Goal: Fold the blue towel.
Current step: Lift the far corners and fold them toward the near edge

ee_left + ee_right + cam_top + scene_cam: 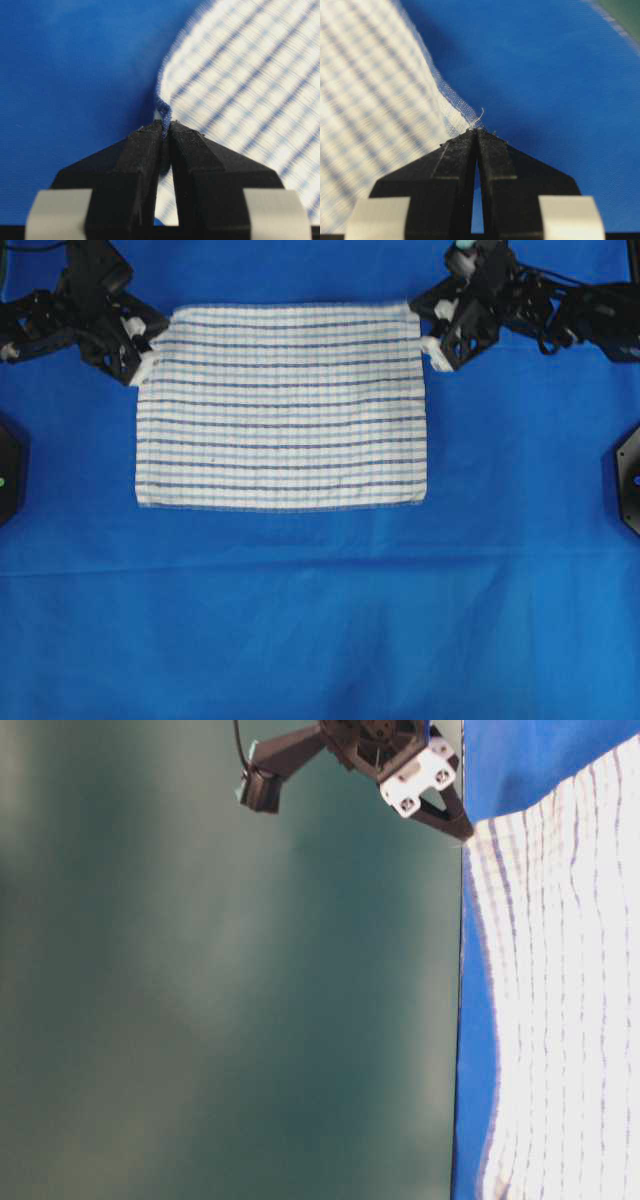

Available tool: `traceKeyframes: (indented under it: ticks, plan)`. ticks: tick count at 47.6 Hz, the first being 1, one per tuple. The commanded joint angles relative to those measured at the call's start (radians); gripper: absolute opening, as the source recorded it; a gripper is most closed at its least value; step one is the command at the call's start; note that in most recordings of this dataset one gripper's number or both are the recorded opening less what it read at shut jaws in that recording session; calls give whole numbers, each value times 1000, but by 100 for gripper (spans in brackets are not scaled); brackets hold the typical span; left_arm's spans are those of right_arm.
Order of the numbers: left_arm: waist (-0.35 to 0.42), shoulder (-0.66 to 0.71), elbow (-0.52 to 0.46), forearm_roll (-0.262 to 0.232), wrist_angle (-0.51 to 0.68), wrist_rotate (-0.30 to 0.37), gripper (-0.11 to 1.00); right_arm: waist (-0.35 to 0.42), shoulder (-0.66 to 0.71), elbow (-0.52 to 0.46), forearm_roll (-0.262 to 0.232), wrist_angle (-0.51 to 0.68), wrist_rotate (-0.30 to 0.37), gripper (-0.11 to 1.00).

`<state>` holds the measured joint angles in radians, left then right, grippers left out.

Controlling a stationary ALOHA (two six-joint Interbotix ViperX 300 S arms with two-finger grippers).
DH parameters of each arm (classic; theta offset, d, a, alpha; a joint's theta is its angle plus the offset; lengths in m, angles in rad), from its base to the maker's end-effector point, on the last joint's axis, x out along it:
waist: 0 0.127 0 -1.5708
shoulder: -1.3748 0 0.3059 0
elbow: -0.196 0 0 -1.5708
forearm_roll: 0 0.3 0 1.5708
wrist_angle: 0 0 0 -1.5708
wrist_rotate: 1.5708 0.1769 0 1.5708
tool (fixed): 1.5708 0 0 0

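Note:
The blue towel (280,410), white with thin blue check stripes, lies spread flat on the blue cloth in the overhead view. My left gripper (150,346) is at its far left corner and my right gripper (426,328) at its far right corner. In the left wrist view the left gripper (164,129) is shut on a bunched bit of the towel's (240,75) blue hem. In the right wrist view the right gripper (477,131) is shut on the frayed white corner of the towel (375,100). In the table-level view the towel (570,980) sags a little below a raised corner.
A large plain blue cloth (320,620) covers the table all round the towel. Dark fixtures sit at the left edge (8,475) and the right edge (628,475). The cloth's border (470,1050) shows against a green backdrop in the table-level view.

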<state>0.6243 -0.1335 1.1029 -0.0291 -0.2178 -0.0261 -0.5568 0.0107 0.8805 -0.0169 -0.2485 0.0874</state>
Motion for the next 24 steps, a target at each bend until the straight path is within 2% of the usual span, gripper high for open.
traceKeyframes:
  ticks: [1, 15, 24]
  plan:
    - [-46, -40, 8, 2, 9, -2, 3, 26, -64, 18, 11, -5, 2, 1]
    - [-215, -186, 57, 2, 74, -41, 3, 161, -198, 103, 23, 5, 32, 1]
    - [-339, -301, 83, 0, 143, -100, 3, 291, -270, 135, 23, 75, 83, 1]
